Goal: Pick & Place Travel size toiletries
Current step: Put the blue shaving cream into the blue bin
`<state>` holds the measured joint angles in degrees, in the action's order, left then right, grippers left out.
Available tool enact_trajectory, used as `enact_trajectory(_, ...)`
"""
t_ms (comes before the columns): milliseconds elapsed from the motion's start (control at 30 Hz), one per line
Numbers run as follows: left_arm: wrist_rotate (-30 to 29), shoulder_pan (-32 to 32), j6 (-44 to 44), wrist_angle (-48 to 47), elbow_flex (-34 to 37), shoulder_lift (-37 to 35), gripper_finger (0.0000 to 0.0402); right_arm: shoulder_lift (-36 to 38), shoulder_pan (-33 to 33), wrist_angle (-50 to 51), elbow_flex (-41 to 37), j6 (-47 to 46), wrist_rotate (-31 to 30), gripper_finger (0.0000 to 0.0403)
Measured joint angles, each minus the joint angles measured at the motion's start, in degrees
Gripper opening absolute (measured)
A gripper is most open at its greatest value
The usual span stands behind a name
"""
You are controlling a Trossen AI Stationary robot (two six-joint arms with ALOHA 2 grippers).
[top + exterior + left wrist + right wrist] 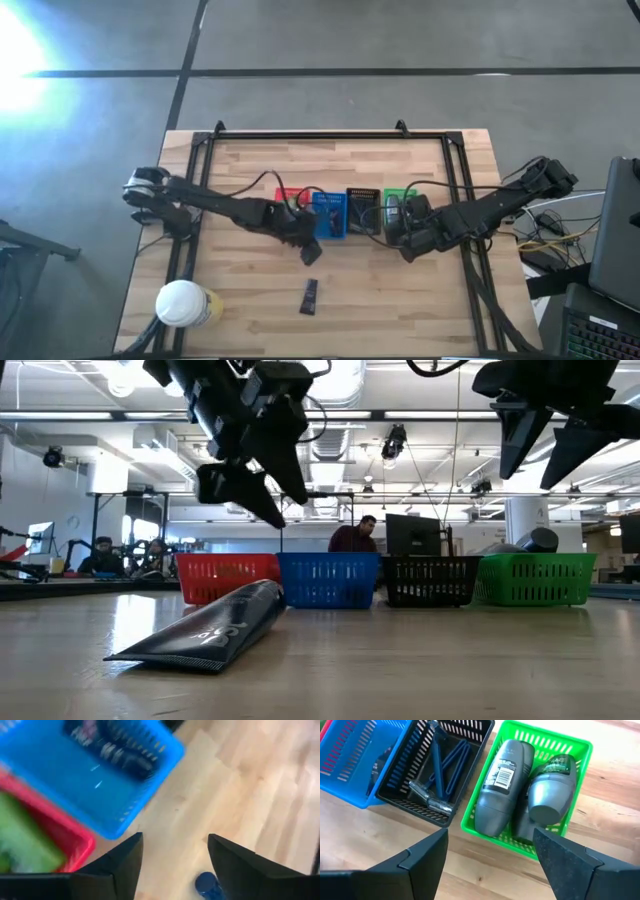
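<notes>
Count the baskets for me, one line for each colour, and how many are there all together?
Red basket: 1
Blue basket: 1
Black basket: 1
Green basket: 1
Total: 4 baskets, side by side in one row on the table.

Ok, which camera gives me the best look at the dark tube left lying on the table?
The low view: the dark tube lies close to that camera, in front of the baskets. The high view shows it only as a small dark piece near the table's front edge. Neither wrist view clearly shows it.
</notes>
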<state>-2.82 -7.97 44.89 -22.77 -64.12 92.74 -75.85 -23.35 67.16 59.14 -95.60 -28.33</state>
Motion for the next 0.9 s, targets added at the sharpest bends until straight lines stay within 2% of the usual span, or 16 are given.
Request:
enact_trajectory(233, -4.12, -4.7, 17.43, -0.65, 0.77, 0.12, 0.0273, 0.0, 0.0, -0.12, -0.16, -1.79, 4.49, 0.03)
enact_trajectory(433, -12.89, -9.42, 17.79, 1.94, 1.64, 0.12, 0.0282, -0.08, 0.0, -0.4, -0.22, -6.1, 6.35, 0.0308)
enact_trajectory(633, -11.96, -13.16, 22.96, 1.66, 1.64, 0.9, 0.0272, -0.13, 0.0, -0.5, -0.24, -6.0, 6.38, 0.032)
enact_trajectory(833, -11.76, -16.14, 37.22, 1.59, 1.59, 3.24, 0.0268, -0.13, 0.0, -0.7, -0.29, -1.24, 7.18, 0.0333)
enact_trajectory(900, -13.76, -17.24, 41.39, 1.27, 0.66, 5.03, 0.0268, -0.13, 0.0, -0.67, -0.29, 1.03, 7.87, 0.0337)
